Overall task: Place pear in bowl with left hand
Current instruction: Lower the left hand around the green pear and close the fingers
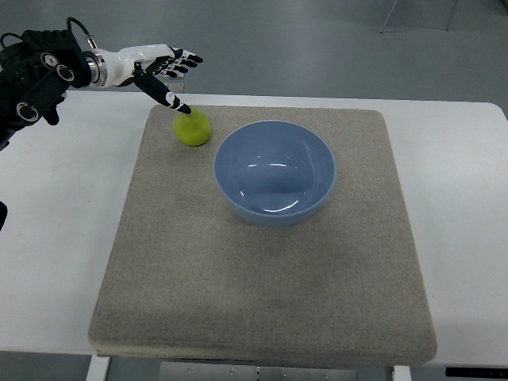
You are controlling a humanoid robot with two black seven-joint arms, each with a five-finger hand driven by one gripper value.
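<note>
So the left robot hand (163, 67) is up above the far-left corner of the grey mat (262, 262), fingers spread, holding nothing. The pear (193, 128) sits on the mat just left of the blue bowl (275, 171).

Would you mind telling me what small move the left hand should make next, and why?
Probably lower the left hand and close its fingers around the pear. The hand is open just above the pear, which lies on the mat beside the empty bowl.
</note>
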